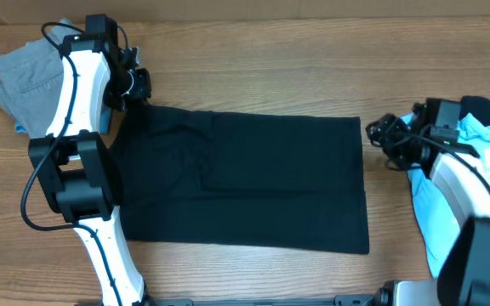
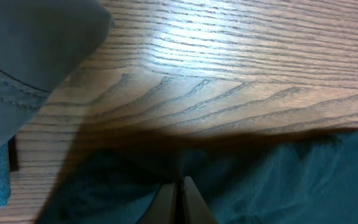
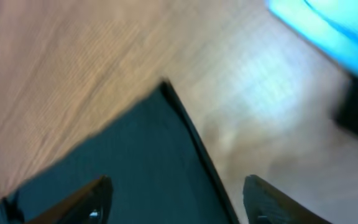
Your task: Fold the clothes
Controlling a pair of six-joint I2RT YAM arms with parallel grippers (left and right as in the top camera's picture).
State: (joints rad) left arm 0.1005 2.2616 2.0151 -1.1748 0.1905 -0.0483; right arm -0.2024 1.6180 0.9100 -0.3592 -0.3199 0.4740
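Now L gripper (image 2: 180, 194) pressed together at black tee (image 1: 245, 183) corner, R gripper (image 3: 179, 199) spread; grey trousers (image 1: 24, 76), blue tee (image 1: 432, 212) beside.

Overhead, light is even and the picture sharp. Glare whitens the surface (image 2: 229, 37) ahead of the left gripper (image 2: 180, 186), with dark shadow nearer it. The right wrist view is smeared, possibly out of focus.

The left arm (image 1: 79, 93) hides part of the grey trousers (image 1: 24, 78).
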